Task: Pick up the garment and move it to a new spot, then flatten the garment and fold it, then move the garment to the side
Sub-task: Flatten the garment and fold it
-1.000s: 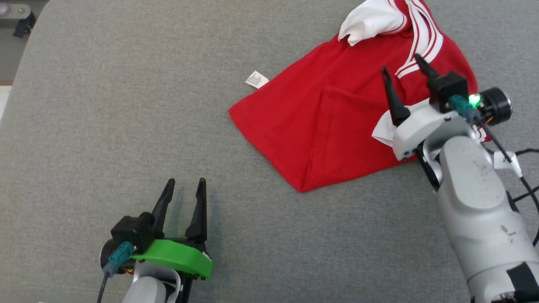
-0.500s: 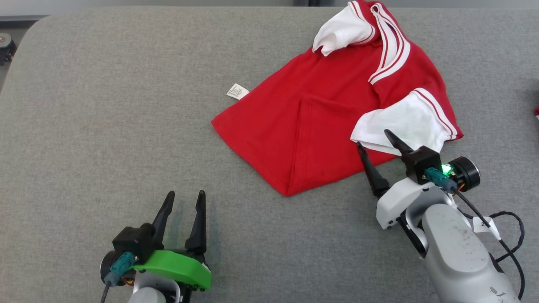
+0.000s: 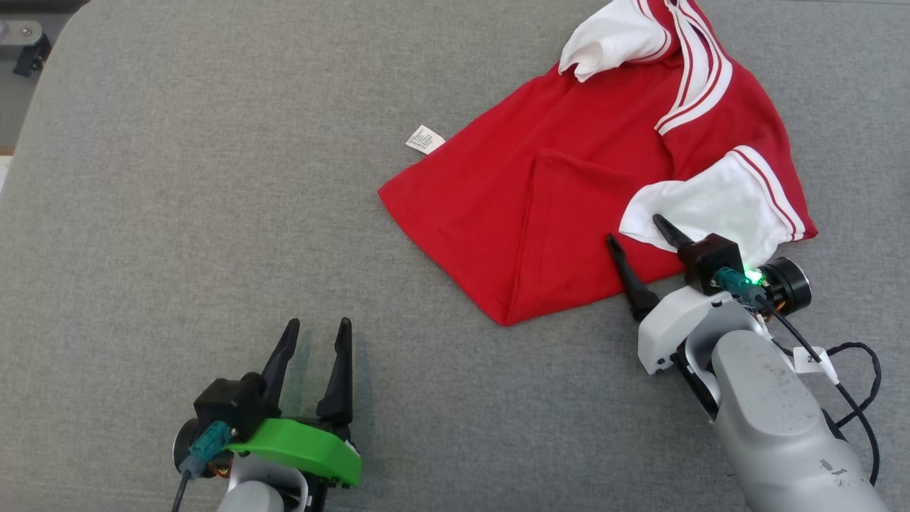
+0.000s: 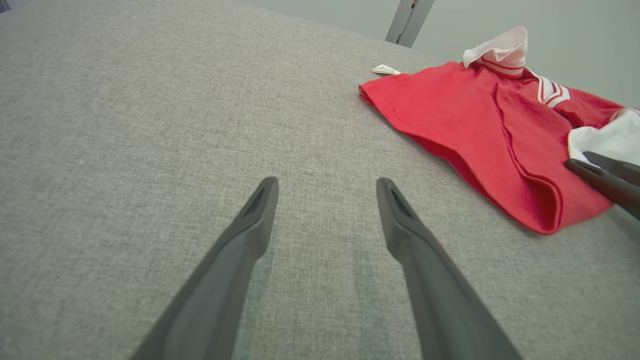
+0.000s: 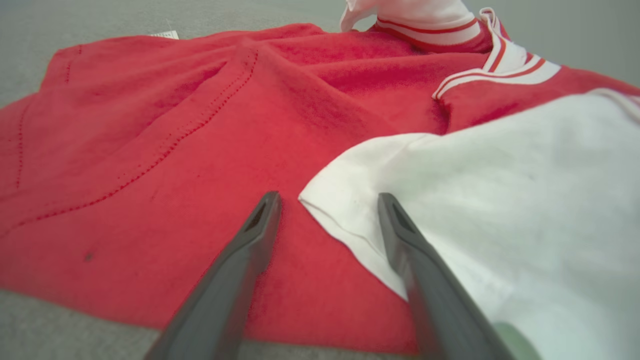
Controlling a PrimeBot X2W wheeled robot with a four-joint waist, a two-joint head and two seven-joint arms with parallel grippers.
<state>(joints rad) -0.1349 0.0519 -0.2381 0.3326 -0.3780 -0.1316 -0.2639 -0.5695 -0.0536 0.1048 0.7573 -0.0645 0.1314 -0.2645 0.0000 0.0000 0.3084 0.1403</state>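
Note:
The garment is a red shirt with white sleeves and red-and-white striped trim, lying crumpled at the right of the grey padded table. My right gripper is open at the shirt's near edge, its tips over the corner of the near white sleeve. The right wrist view shows that gripper straddling the sleeve's corner above red cloth. My left gripper is open and empty over bare table, well left of the shirt. From the left wrist, that gripper points past the shirt.
A small white label sticks out from the shirt's left edge. The table's rounded left edge has a dark fixture beyond it. A black cable loops beside my right forearm. The other arm's fingers show in the left wrist view.
My right gripper has drawn back from over the shirt's middle to its near edge, uncovering the near white sleeve. The head camera has shifted. The left gripper has stayed put.

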